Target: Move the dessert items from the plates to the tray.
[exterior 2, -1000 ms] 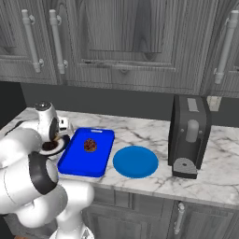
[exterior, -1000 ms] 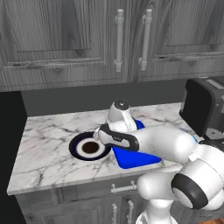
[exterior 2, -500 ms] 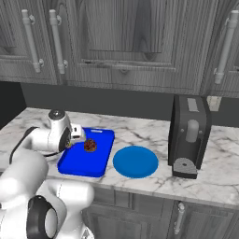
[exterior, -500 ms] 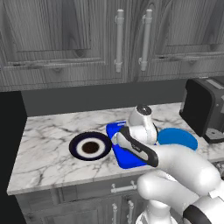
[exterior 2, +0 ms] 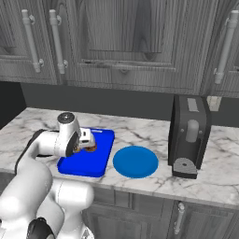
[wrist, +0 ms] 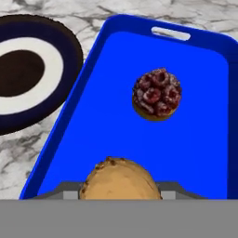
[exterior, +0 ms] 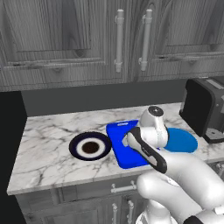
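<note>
— Two desserts are showing, right? Where is each one sitting?

— Nearest the hand camera, the tan-orange pastry [wrist: 120, 179] is being held in the gripper [wrist: 120, 188], whose fingers are clamped on its two sides. It is hanging over the near end of the blue tray [wrist: 204, 153]; whether it is touching the tray floor I cannot tell. From the right base camera, the gripper [exterior 2: 89, 148] is hovering low over the tray [exterior 2: 100, 161], with a bit of tan showing at its tip.

— And the dark one?

— The reddish-brown berry tart [wrist: 156, 94] is lying on the tray floor farther along, toward the end with the handle slot [wrist: 170, 33], well apart from the held pastry.

— What about the plates?

— The navy-rimmed plate [wrist: 28, 74] with the white ring and dark centre is sitting on the marble counter [exterior: 48, 148] just beside the tray's left edge, and in the left base camera the same plate [exterior: 90, 146] is lying about midway between the counter's front and back edges. The plain blue round plate [exterior 2: 136, 161] is resting just beside the tray's other long side.

— Anything beyond that?

— One dark coffee machine [exterior 2: 189, 136] is standing past the round plate, toward the counter's right end, under the grey cabinets [exterior 2: 135, 42].
</note>
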Controlling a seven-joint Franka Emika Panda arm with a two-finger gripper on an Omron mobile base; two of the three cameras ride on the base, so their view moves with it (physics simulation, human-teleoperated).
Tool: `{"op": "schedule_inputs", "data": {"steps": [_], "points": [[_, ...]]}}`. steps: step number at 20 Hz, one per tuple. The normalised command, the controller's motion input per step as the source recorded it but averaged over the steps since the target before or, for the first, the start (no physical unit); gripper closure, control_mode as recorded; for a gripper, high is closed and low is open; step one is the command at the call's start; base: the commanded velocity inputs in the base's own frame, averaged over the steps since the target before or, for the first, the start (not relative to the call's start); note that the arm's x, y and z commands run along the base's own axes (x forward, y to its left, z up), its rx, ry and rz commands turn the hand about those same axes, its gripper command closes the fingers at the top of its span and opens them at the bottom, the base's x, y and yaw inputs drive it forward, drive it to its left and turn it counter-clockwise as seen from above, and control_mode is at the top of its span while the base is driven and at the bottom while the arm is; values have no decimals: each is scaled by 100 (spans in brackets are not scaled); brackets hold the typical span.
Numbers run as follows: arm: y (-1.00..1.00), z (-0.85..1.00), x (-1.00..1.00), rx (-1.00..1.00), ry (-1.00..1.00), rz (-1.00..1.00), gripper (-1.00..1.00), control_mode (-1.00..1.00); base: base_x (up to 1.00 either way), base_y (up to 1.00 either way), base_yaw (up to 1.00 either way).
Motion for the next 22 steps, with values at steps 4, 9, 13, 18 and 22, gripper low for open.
{"op": "schedule_inputs", "data": {"steps": [4, 9, 13, 18, 22], "points": [[-1, 0, 9, -10, 15, -8, 100, -100, 0, 0, 0], [0, -6, 15, -9, 17, -14, 100, -100, 0, 0, 0], [-13, -1, 1, 0, 5, -8, 100, -100, 0, 0, 0], [-24, -25, 8, 0, 1, -1, 100, -100, 0, 0, 0], [-20, -48, 9, 1, 0, 0, 100, -100, 0, 0, 0]]}}
